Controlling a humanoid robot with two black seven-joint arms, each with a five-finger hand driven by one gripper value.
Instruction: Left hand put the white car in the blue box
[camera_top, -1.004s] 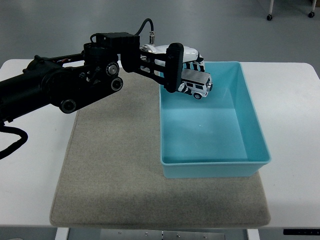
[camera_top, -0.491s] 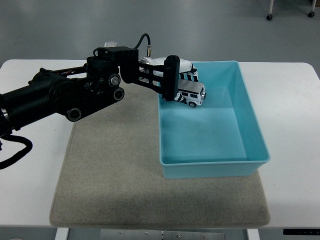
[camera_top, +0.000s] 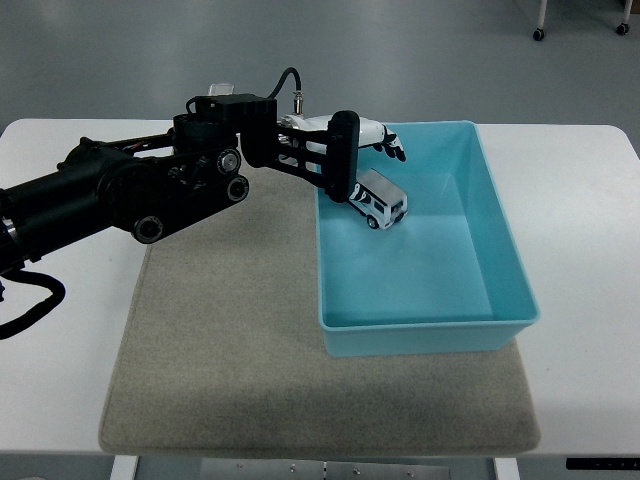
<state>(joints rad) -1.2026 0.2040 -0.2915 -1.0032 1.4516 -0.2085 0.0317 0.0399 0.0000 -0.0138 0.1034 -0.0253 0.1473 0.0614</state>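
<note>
Bench (camera_top: 590, 200): white, spans the frame
Mat (camera_top: 220, 360): grey, lower centre
Blue box (camera_top: 505, 255): right of centre, on the mat's right part
Left hand (camera_top: 355, 150): upper centre, over the box's far left corner, fingers spread, holding nothing
White car (camera_top: 379, 199): tilted inside the box, just below the hand

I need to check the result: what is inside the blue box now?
Only the white car is inside the blue box, near its far left corner. The left hand covers part of that corner.

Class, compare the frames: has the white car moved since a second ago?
Yes. The white car has dropped lower into the blue box, away from the left hand.
</note>
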